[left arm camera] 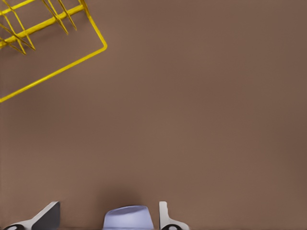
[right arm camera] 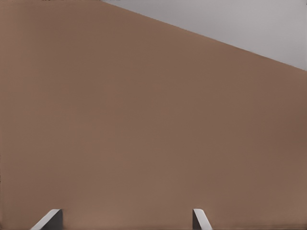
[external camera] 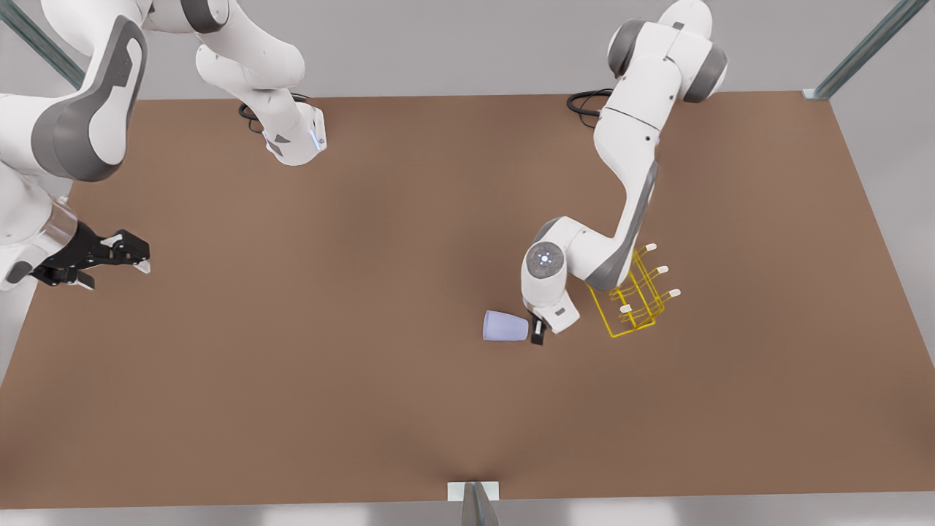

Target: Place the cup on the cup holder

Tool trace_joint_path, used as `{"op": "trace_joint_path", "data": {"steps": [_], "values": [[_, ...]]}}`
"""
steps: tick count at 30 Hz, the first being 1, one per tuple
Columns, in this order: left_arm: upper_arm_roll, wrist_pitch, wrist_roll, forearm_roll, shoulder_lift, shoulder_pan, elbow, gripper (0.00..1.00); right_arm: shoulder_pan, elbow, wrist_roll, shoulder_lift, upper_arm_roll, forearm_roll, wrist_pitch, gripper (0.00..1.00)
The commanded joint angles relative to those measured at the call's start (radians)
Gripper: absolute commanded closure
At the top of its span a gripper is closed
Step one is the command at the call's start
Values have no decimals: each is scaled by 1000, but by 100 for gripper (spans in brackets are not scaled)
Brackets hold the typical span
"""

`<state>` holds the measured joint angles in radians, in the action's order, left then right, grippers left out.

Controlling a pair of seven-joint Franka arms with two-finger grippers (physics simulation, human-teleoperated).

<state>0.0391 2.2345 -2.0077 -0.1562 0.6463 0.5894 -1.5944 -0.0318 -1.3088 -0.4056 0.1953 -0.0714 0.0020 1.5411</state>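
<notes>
The small lavender-blue tapered cup [external camera: 505, 326] lies on its side on the brown table [external camera: 292, 365], its long axis running 9 to 3 o'clock in the front view, wide end toward 9. The left gripper [external camera: 538, 332] sits at the cup's narrow 3 o'clock end. In the left wrist view its 2 fingers [left arm camera: 165, 218] stand apart with the cup [left arm camera: 128, 217] between them, one finger close beside it, not yet clamped. The yellow thin-wire cup holder [external camera: 634, 303] with white-capped prongs stands just beyond the arm at 3 o'clock; nothing lies between. The right gripper [external camera: 120, 252] waits at the table's far 9 o'clock edge, spread wide, empty.
</notes>
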Motion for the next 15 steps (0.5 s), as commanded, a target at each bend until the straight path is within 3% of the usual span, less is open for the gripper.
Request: {"op": "trace_joint_path", "data": {"steps": [1,7,10,15], "values": [[-2,-53,-183,1,18,1,16,0,-2,2,245,-2,-1,9,-7,0],[-16,-59,-157,10,61,20,99,0,-16,2,245,-4,-1,12,-7,0],[-19,-162,20,92,59,18,113,0,-16,3,245,-11,1,12,-9,0],[-19,-161,159,239,64,18,149,0,-2,6,238,-11,7,18,-42,0]]}}
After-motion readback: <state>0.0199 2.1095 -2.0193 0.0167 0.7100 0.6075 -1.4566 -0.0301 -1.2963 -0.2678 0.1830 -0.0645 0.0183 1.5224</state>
